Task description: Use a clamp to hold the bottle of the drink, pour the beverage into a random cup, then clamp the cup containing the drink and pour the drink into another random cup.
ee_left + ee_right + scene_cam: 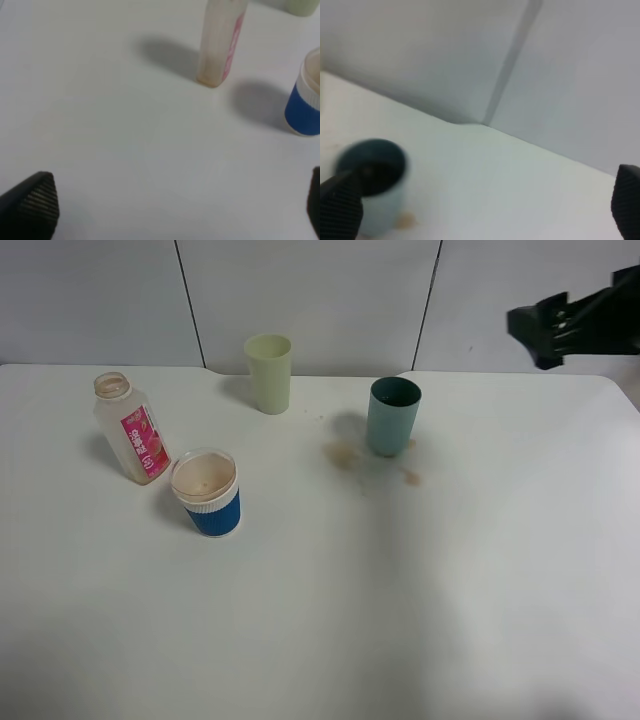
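The clear bottle (130,440) with a pink-red label stands capless at the table's left. It looks nearly empty, with a brown trace at its base (210,80). Just in front of it to the right is the short blue-banded cup (207,492), brown-stained inside. The teal tumbler (392,416) stands right of centre. My right gripper (545,335) hovers high at the far right, open and holding nothing; its wrist view shows the teal tumbler (370,185) ahead of one fingertip (340,210). My left gripper (172,210) is open and empty, with the bottle (221,42) and cup (306,97) some way ahead.
A pale yellow-green tumbler (269,372) stands near the back wall, behind the cup and bottle. Brown spill marks (340,453) stain the table beside the teal tumbler. The white table (400,620) is bare in front.
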`<state>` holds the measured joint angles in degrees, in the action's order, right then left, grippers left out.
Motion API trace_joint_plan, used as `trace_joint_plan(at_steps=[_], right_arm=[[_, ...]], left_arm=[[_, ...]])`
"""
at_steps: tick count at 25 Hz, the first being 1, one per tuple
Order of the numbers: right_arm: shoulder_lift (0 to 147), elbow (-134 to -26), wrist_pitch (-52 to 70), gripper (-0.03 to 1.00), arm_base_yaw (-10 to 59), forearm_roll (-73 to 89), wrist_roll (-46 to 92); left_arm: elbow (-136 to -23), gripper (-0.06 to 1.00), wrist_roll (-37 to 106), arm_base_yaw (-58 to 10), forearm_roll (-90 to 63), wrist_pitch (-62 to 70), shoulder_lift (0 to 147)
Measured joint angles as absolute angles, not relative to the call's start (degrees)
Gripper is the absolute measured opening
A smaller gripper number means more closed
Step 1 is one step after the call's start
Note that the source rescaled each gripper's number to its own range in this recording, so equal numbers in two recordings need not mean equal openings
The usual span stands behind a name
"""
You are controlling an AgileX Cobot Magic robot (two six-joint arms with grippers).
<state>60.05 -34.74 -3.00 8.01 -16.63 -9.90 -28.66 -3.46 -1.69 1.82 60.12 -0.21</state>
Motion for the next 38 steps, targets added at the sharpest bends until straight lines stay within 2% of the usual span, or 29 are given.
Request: trace_joint_plan(at_steps=[8,26,32,38], right_arm=[[39.69,-30.22,8.83,1.0,-1.14,-13.54,-10.46],[1.35,-30.17,47.86,1.0,-1.44,-7.91,-5.11],[-0.2,-30.17,58.29,1.0,-1.44,-3.24,-2.24],[-0.2,-29.67,60.0,1.0,-1.44,-3.02,0.9]], left_arm=[[-28.66,1.0,-3.46,-1.69,1.82,60.12,-0.21],[-28.66,1.0,-3.46,-1.69,1.82,60.12,-0.21],[-28.66,1.0,-3.46,-1.69,1.82,60.12,-0.21],[-28.66,1.0,-3.46,-1.69,1.82,60.12,-0.21]])
